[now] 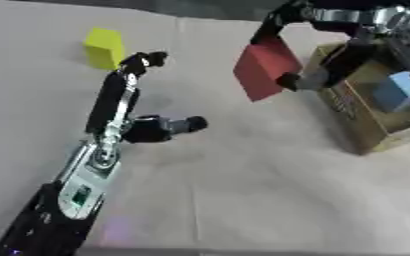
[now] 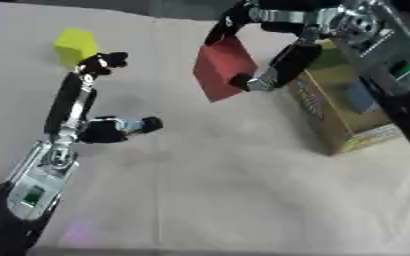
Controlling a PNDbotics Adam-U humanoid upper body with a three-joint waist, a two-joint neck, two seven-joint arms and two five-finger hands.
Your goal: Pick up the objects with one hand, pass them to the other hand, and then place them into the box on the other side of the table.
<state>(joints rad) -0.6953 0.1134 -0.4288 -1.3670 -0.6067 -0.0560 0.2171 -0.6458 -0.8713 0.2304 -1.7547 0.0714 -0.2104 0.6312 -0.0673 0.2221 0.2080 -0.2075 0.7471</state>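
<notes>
The right hand (image 1: 318, 55) pinches 1 red cube (image 1: 263, 67), held in the air just left of the open brown cardboard box (image 1: 359, 125). A blue block (image 1: 398, 91) already lies in that box. The left hand (image 1: 134, 122) is released, fingers bent in an open C shape, well left of the box near a yellow cube (image 1: 103, 47). The red block hangs tilted, so it could catch the box's near wall and drop outside.
</notes>
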